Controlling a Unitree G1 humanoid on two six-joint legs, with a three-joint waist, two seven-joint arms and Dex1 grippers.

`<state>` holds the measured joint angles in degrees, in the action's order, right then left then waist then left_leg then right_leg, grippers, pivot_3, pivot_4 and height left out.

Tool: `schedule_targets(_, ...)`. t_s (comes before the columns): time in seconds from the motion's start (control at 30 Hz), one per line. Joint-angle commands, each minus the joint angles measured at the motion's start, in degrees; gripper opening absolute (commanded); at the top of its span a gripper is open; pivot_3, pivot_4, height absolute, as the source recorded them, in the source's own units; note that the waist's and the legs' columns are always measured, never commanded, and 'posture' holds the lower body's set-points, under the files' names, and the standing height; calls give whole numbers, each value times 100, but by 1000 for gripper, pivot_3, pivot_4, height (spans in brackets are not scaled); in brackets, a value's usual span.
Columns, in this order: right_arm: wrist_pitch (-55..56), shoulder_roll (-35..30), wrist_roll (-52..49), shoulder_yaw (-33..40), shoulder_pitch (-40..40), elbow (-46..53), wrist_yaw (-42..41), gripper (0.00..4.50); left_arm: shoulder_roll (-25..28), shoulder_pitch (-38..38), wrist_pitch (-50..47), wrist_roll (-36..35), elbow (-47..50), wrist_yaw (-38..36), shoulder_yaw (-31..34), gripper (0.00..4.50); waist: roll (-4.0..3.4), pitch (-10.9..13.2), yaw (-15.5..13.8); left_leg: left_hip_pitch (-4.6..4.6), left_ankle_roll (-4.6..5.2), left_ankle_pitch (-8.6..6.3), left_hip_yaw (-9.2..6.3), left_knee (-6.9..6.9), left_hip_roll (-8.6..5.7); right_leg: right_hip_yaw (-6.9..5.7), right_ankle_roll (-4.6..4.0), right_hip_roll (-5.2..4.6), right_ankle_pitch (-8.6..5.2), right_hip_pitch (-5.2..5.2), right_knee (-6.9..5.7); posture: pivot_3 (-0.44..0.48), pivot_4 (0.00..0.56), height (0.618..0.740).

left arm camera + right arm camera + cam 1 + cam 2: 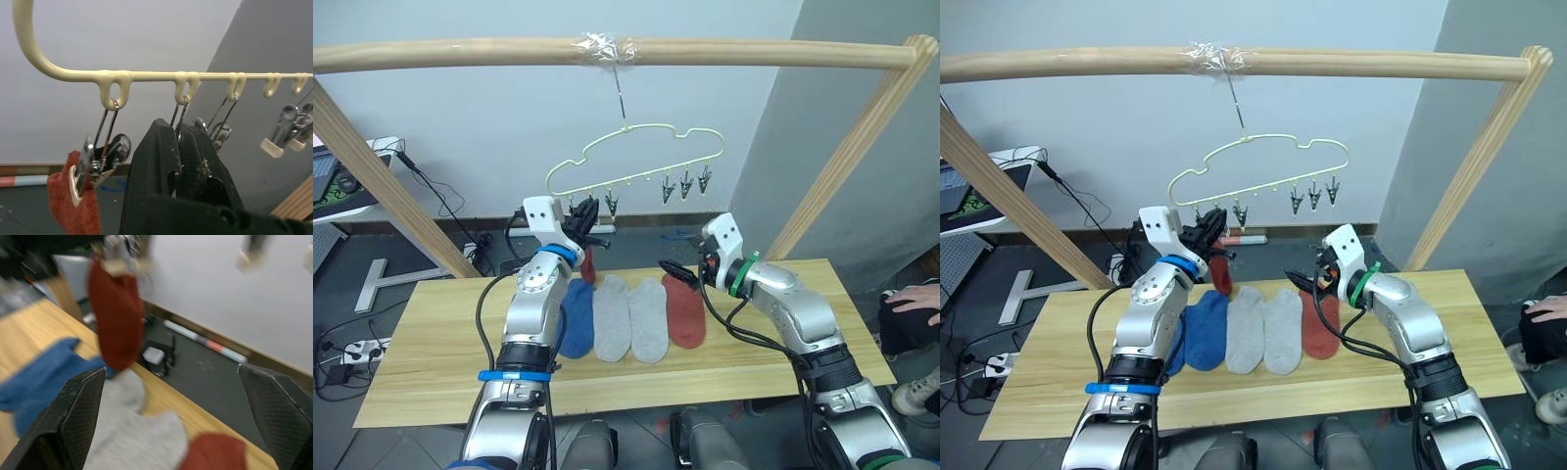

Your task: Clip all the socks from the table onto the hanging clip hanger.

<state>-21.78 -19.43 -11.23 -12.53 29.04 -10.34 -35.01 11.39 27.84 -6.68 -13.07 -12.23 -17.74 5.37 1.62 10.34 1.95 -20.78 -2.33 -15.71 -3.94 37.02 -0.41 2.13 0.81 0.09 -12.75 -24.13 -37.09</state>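
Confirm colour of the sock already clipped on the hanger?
Rust red sock; left wrist view shows it best.

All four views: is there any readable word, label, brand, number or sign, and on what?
None can be read. The pale yellow-green wire clip hanger, the light wood plank table and the socks carry no print. The clear tape on the round wooden pole is blank.

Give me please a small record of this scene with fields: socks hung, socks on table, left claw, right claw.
socks hung: one rust red sock held by the end clip of the clip hanger
socks on table: a blue pair, two light grey socks, one rust red, lying in a row on the table
left claw: raised at the second clip, fingers closed together
right claw: open, over the row of socks, holding nothing
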Motion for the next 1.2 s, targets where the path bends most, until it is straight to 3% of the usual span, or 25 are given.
schedule_targets(0.03,735,60,528,-219,188,-1138,-93,4500,158,-103,-103,-68,331,-73,131,7,0,0,-5,0,0,0,2,0,2,1,-3,2,1,0,-2,4,158,740)
schedule_targets(0.47,1963,613,1334,-330,996,-4047,-252,4500,43,-288,-290,-19,644,28,74,7,0,0,-27,-2,0,0,1,1,1,9,-23,-1,15,0,0,35,155,740)
schedule_targets(1.03,1870,652,1585,-106,985,-5020,-322,4500,34,-323,-389,-34,731,22,49,7,0,0,-19,2,0,0,2,3,2,14,-26,-1,17,3,-5,29,165,740)
schedule_targets(1.13,1694,648,1571,-48,962,-5032,-386,3980,39,-315,-398,-28,725,17,55,7,1,-1,-19,6,-1,0,1,3,2,12,-26,-1,17,6,-6,29,165,740)
schedule_targets(1.2,1663,602,1666,-123,902,-4994,-490,3339,42,-314,-417,-39,732,14,65,7,1,-1,-19,9,0,0,1,3,2,12,-26,-1,17,8,-7,31,168,740)
